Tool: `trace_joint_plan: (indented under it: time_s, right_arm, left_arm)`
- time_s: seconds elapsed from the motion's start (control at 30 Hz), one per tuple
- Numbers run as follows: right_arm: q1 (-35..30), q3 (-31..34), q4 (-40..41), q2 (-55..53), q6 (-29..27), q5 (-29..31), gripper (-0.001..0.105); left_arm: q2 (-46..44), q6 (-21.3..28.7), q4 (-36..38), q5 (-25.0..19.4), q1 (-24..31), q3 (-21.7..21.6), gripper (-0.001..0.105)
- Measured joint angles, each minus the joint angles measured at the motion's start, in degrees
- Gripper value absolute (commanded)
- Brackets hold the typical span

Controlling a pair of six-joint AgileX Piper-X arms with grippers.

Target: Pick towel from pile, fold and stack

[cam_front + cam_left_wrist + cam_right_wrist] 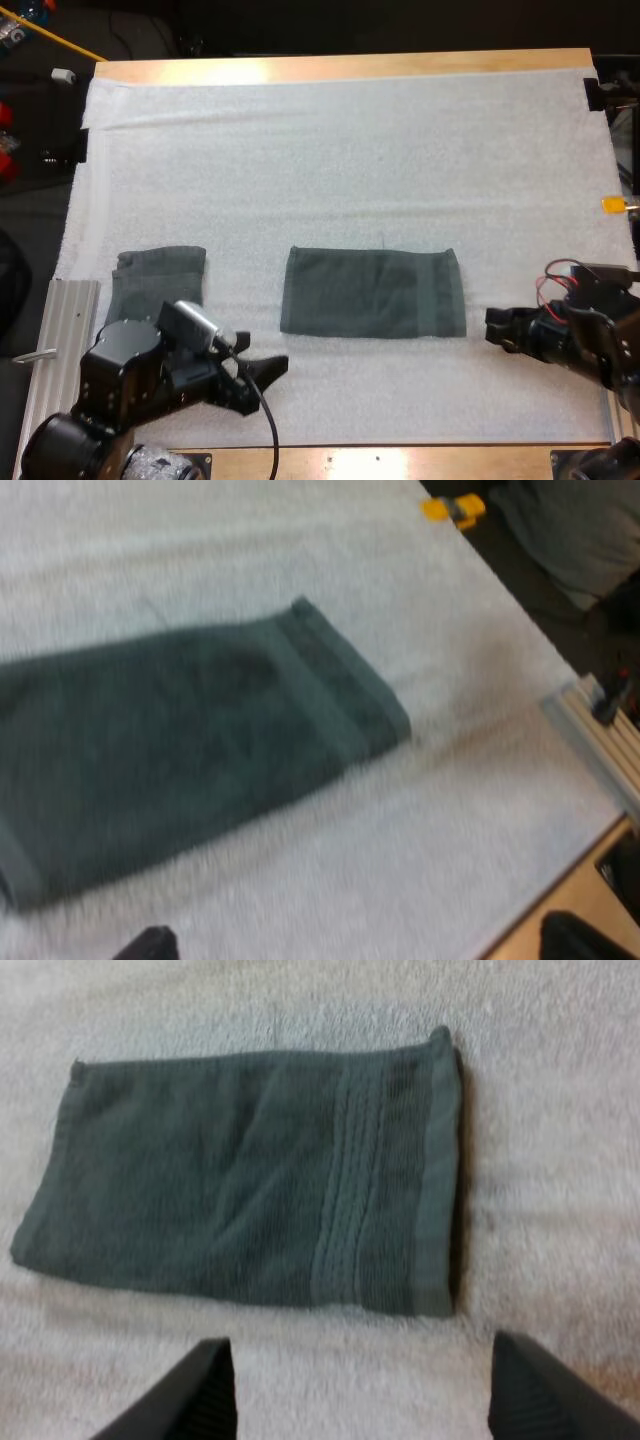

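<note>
My left tool (262, 378) lies nearest, high over the near edge of the white cloth. Its two black fingers (150, 946) stand wide apart with nothing between them. Just beyond it, partly hidden under the arm, sits a smaller folded dark grey-green towel (160, 275), which I take to be the stack. At the near right hangs my right tool (492, 330), likewise spread wide and empty, aimed at the long flat dark grey-green towel (373, 292). That towel lies mid-cloth between the two tools and clear of both.

I judge this cloth soft, light and limp. It will sag wherever it is unsupported, and the terry should give the pads good purchase, though it may drag on the white cloth. The short ends look best to pinch: the right tool at the smooth hemmed edge (435, 1160), the left tool at the opposite end.

It is a tidy rectangle, apparently doubled over, with a ribbed band beside the hem and faint creases. Farthest off runs the wooden table (340, 68).
</note>
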Motion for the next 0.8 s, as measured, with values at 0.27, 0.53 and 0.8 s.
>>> trace_joint_plan:
  time_s: [0.27,0.53,0.8]
  right_arm:
    - [0.0,0.0,2.6,-2.6,-0.9,4.8,0.054]
    - [0.0,0.0,1.6,1.6,-1.3,11.7,0.054]
    - [0.0,0.0,-4.8,11.3,-1.5,11.7,0.054]
  left_arm:
    - [-3.0,-0.6,4.7,0.0,0.0,0.0,0.070]
    - [-3.0,-1.0,4.5,0.6,0.0,0.0,0.070]
    - [-3.0,-2.4,3.4,1.0,0.0,0.0,0.070]
